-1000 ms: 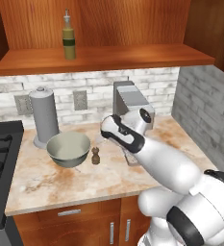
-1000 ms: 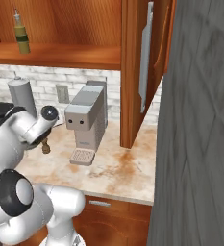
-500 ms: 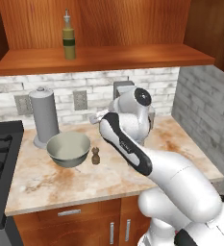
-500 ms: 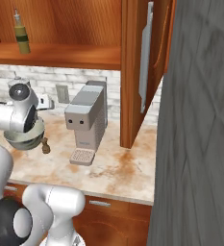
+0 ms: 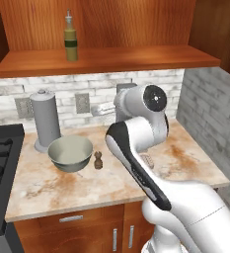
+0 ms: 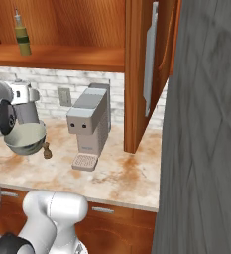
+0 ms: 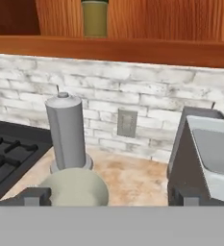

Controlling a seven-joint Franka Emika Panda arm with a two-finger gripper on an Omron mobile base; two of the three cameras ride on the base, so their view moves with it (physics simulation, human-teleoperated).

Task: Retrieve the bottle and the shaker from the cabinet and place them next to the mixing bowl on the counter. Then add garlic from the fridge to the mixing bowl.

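Now my gripper [image 7: 106,197] is spread wide and holds nothing, raised above the counter [image 5: 111,183]. Up on the cabinet shelf [image 5: 111,59] the bottle [image 5: 70,38] stands upright, far left. Below it, the mixing bowl [image 5: 70,153] sits on the counter with the small shaker [image 5: 98,160] just right of it

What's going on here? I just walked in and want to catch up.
A white robot arm's open, empty two-finger gripper points at the backsplash. The small brown shaker stands on the marble counter beside the pale green mixing bowl. The olive-green bottle is still on the wooden cabinet shelf.
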